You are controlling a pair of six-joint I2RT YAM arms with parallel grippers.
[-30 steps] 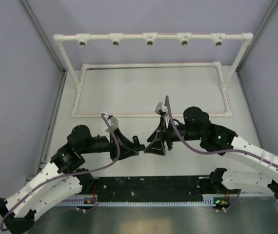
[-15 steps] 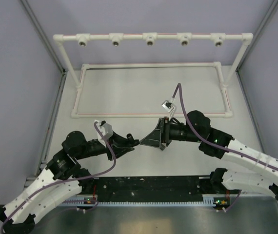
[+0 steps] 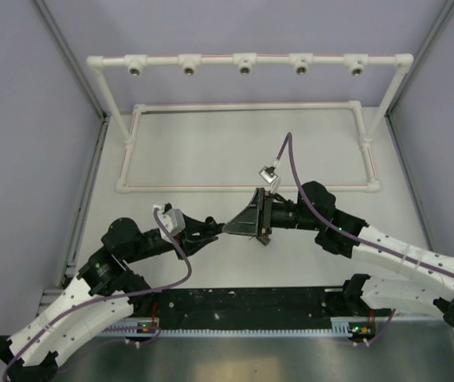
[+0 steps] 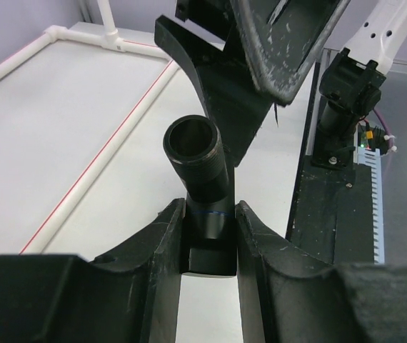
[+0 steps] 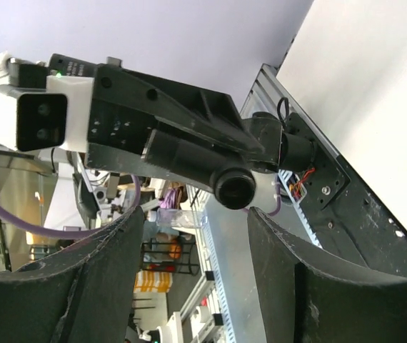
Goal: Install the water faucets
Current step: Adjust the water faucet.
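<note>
— What has the left pincer (image 4: 209, 218) got?

— One of the faucets (image 4: 200, 168), the short black stubby one. The jaws are shut tight on its blocky lower end, so the hollow, threaded end pokes out past the fingertips, tilted a little.

— Why grab it so low?

— I'd say to leave the rest bare for the other arm. The right pincer (image 5: 196, 218) is spread wide with nothing in it, pointed straight at that free end. From its own camera the faucet's round mouth sits between its two fingers, touching neither.

— A hand-over, then?

— That's my guess, or a change of grip so the piece can be pushed in end-first. The two pincers meet tip to tip, lifted above the near part of the desk (image 3: 243, 151), where both arms reach comfortably.

— And where does it end up?

— Presumably at the white pipe frame (image 3: 211, 59) at the far side. It has a row of metal-ringed sockets (image 3: 244, 69) along its top rail. They look unfilled from here, and they're well apart from both arms.

— The second faucet?

— I can't spot it from where I stand.
</note>
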